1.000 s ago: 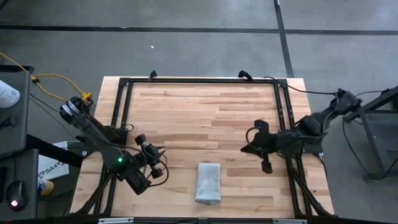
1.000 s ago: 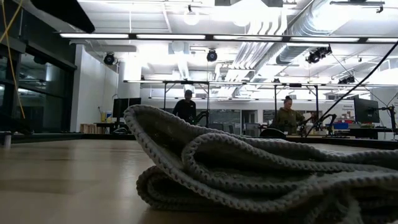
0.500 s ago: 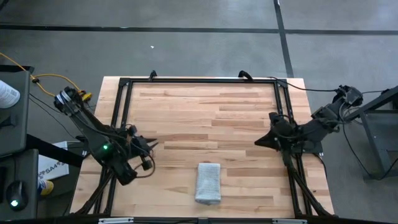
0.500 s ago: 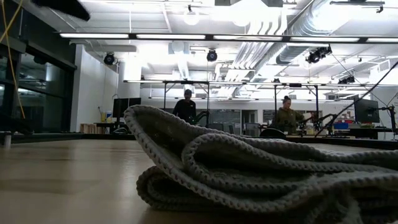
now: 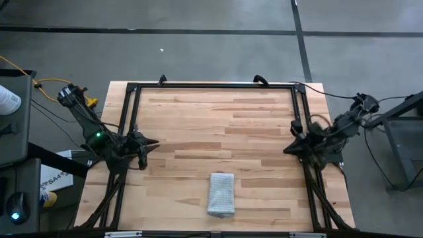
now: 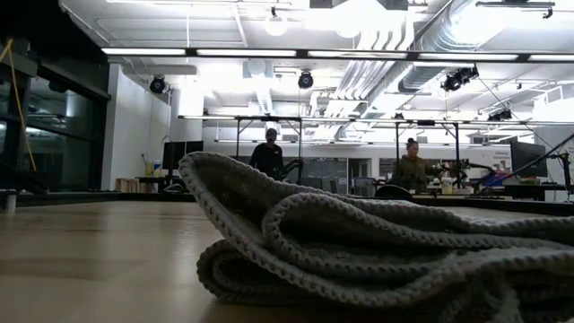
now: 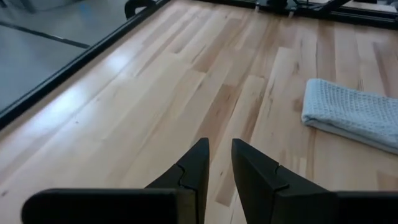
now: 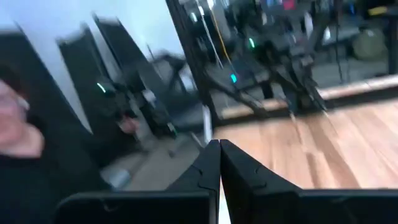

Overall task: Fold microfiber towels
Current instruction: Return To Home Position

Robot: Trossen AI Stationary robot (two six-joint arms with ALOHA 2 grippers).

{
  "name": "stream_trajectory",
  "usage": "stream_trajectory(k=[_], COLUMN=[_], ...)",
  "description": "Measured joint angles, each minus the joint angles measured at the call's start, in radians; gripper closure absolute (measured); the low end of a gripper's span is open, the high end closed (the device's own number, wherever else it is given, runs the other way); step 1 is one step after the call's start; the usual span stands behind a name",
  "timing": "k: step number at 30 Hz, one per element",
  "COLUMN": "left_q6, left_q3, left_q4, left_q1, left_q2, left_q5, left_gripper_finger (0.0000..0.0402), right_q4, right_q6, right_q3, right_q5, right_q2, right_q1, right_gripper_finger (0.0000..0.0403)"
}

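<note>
The towel (image 5: 221, 194) lies on the near part of the desk (image 5: 218, 119), abt midway between left & right. It is folded into a narrow oblong running near-to-far, w/ nothing touching it. The left pincer (image 5: 149, 143) sits at the desk's left edge, well apart from the cloth. In its wrist view the left pincer (image 7: 219, 148) is narrow, w/ just a slim gap at the tips, and holds nothing; the towel (image 7: 357, 115) shows off to one side on bare desk (image 7: 124, 112). The right pincer (image 5: 291, 148) is at the right edge, likewise well clear. In its own view the right pincer (image 8: 219, 146) has its fingers pressed together & is empty. On handling: the low view shows the towel (image 6: 359, 251) as stacked soft layers w/ rounded, puffy folds, and the top layer curls up loosely at one end. So it's prob. light, limp & not fragile. The waffle-like weave should give decent grip, i.e. not slippery, but the layers will likely slide on each other or spring open if only the top one is caught. If it needs handling again, best to pinch a corner or a folded edge through all layers, low to the desk. Lifting from the middle would prob. let it sag & unfold.
</note>
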Motion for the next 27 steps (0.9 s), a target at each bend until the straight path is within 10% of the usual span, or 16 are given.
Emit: stream_trajectory(k=[27], left_q6=[0.006], left_q3=[-0.238], left_q4=[0.112], left_q1=[0.0], left_q2=[-0.201], left_q5=[0.049], left_gripper_finger=[0.0332], right_q4=[0.424], right_q6=[-0.046], right_q3=[-0.432], right_q5=[-0.149], right_q2=[-0.474], right_q1=[-0.001], right_gripper_finger=[0.0401])
